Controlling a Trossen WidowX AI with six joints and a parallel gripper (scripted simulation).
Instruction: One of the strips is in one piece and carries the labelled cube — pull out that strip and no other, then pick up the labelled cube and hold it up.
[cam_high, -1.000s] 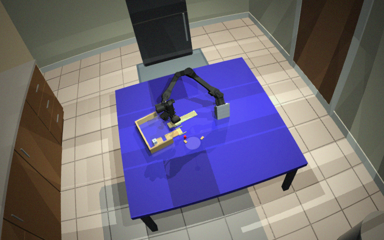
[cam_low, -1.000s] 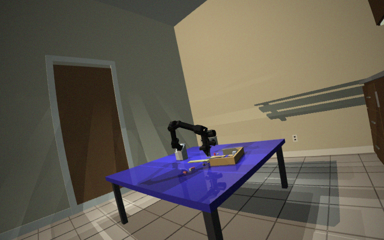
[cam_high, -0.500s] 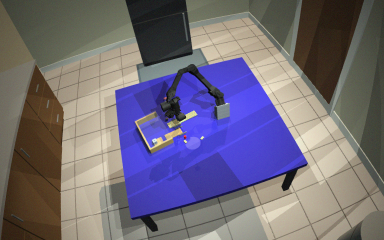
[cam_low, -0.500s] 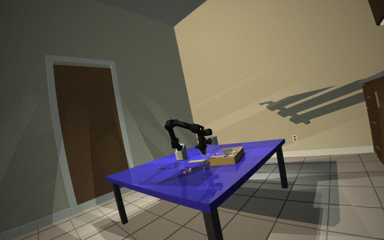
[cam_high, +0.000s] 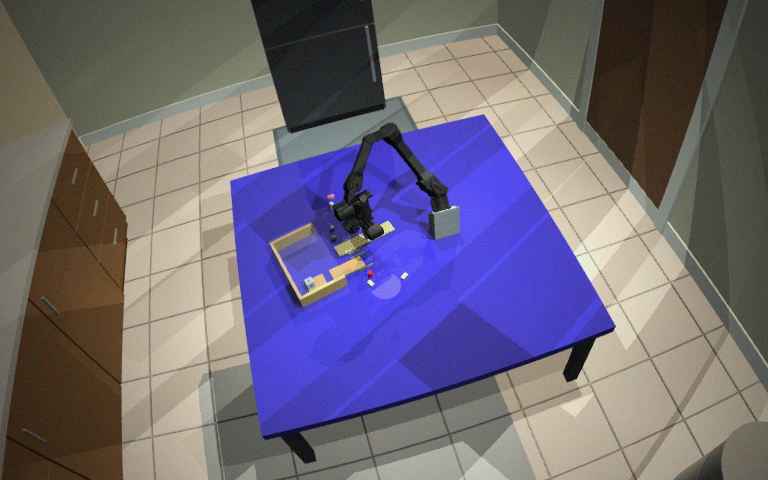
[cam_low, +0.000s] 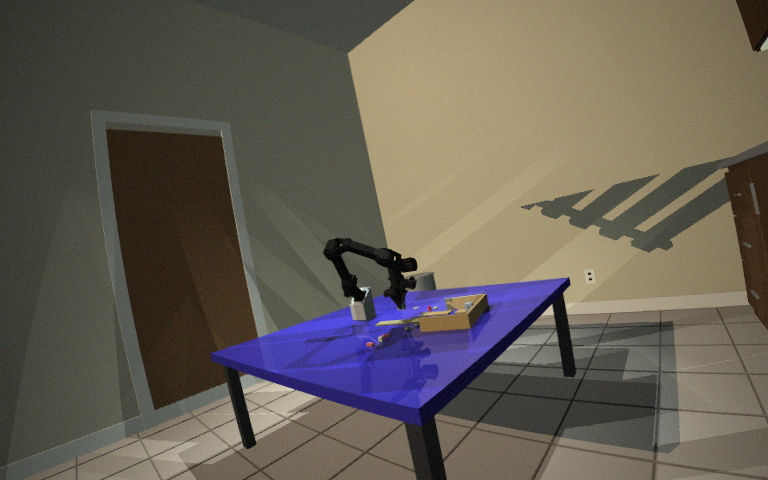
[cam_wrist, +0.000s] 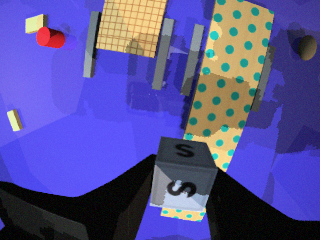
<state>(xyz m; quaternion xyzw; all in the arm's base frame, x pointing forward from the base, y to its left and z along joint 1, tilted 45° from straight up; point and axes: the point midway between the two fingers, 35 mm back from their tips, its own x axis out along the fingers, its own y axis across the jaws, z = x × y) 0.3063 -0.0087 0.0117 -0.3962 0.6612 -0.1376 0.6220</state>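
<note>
Grasping lettered cube (cam_wrist: 184, 172) in tool (cam_high: 370, 230) (cam_low: 402, 306) (cam_wrist: 180, 164), above dotted strip (cam_high: 347, 247) (cam_low: 390, 323) (cam_wrist: 232, 50). In top view, well inward from left edge of table (cam_high: 481, 271) (cam_low: 317, 362) (cam_wrist: 100, 150), with wooden tray (cam_high: 287, 275) (cam_low: 444, 323) nearer that edge.

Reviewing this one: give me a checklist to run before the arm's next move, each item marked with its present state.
- Labelled cube between the gripper's fingers: ok.
- Letter on the cube readable: ok, an S on both visible faces.
- Dotted strip out of the walled tray: ok.
- Checked strip apart from the gripper: ok.
- Second cube left in the tray: ok.
- Grip secure enough to hold the cube up: cannot tell.
</note>
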